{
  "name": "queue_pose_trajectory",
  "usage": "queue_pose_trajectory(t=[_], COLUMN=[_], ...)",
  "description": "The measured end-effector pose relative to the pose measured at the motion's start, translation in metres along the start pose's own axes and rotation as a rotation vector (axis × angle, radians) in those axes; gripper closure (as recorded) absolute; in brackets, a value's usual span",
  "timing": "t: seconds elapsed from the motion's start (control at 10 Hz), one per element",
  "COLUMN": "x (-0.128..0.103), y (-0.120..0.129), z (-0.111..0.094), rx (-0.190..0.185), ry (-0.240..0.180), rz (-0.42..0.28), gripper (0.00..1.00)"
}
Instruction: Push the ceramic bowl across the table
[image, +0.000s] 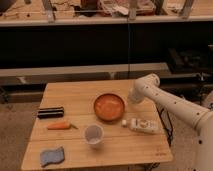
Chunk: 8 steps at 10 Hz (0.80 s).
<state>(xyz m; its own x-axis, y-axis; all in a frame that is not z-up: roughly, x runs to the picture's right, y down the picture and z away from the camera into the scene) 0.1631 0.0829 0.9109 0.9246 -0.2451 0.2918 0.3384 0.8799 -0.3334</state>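
Note:
The ceramic bowl (109, 106), round, shallow and orange-brown, sits right of centre on the small slatted wooden table (75, 92). My white arm reaches in from the right and bends down over the table's right edge. Its gripper (133, 98) is shut and hangs just right of the bowl's rim, close to it. I cannot tell whether it touches the bowl. It holds nothing.
A white bottle (142, 125) lies in front of the gripper. A white cup (93, 134) stands in front of the bowl. A carrot (59, 126), a black block (51, 112) and a blue sponge (52, 156) lie to the left. A long workbench (100, 17) runs behind.

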Motion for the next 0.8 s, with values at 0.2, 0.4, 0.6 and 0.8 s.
queue_pose_trajectory(t=[0.2, 0.4, 0.6, 0.8], x=[-0.006, -0.011, -0.015, -0.018], y=[-0.003, -0.002, -0.002, -0.002], z=[0.001, 0.003, 0.004, 0.004], rx=[-0.004, -0.013, -0.015, -0.016], ry=[-0.001, 0.0, 0.001, -0.001], rz=[-0.01, -0.019, -0.027, -0.031], gripper=[0.96, 0.96, 0.96, 0.96])
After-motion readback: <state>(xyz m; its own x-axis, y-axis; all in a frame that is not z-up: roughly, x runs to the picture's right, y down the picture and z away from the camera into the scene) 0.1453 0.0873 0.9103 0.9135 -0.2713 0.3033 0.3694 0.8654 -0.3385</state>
